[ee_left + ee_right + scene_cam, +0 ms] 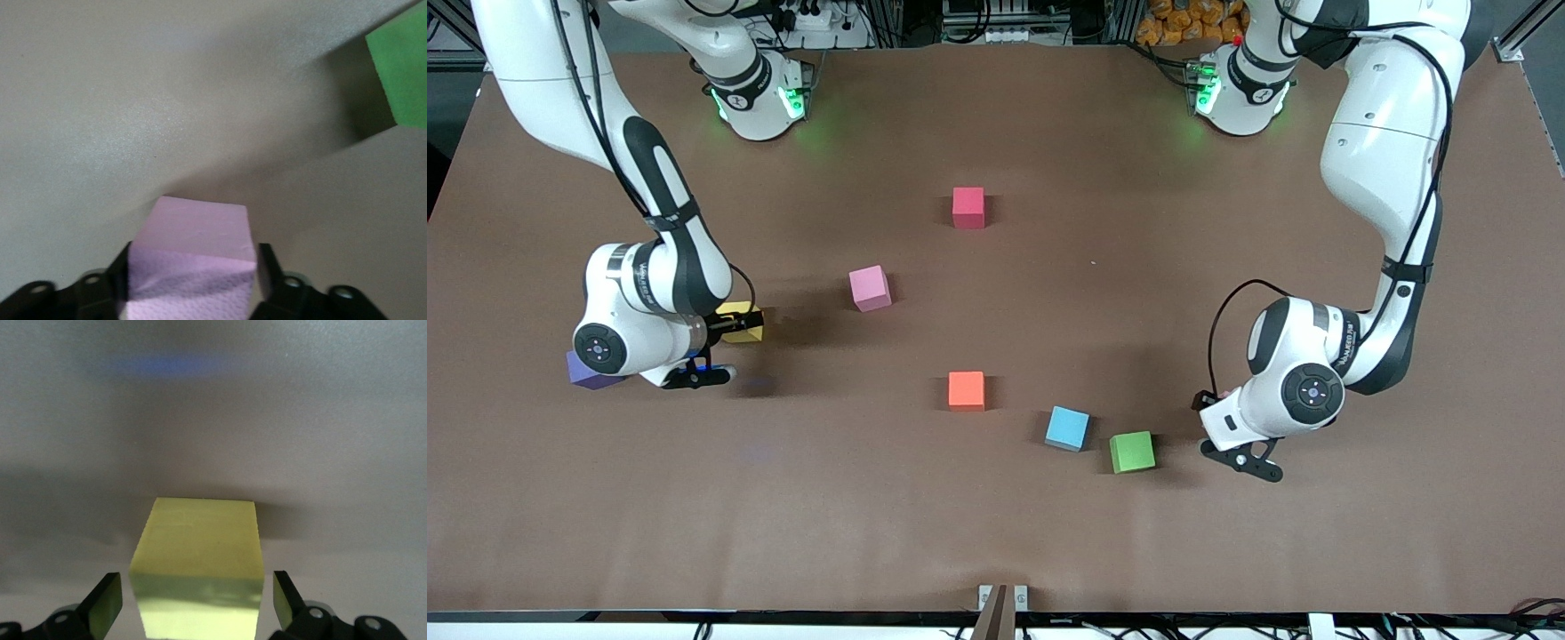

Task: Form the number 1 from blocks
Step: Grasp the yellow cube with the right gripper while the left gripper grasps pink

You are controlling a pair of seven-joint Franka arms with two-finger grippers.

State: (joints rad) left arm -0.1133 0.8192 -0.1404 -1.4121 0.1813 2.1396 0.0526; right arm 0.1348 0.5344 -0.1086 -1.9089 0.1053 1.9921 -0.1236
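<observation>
left wrist view: left gripper (193, 280) closing around pink block (195, 267); right gripper (198, 600) spread wide around yellow block (199, 577)

No readable text, labels or numbers.

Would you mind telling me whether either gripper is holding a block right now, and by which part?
The left gripper has its jaws around a pink block, not yet holding it. The right gripper straddles the yellow block with gaps at both sides, holding nothing.
</observation>
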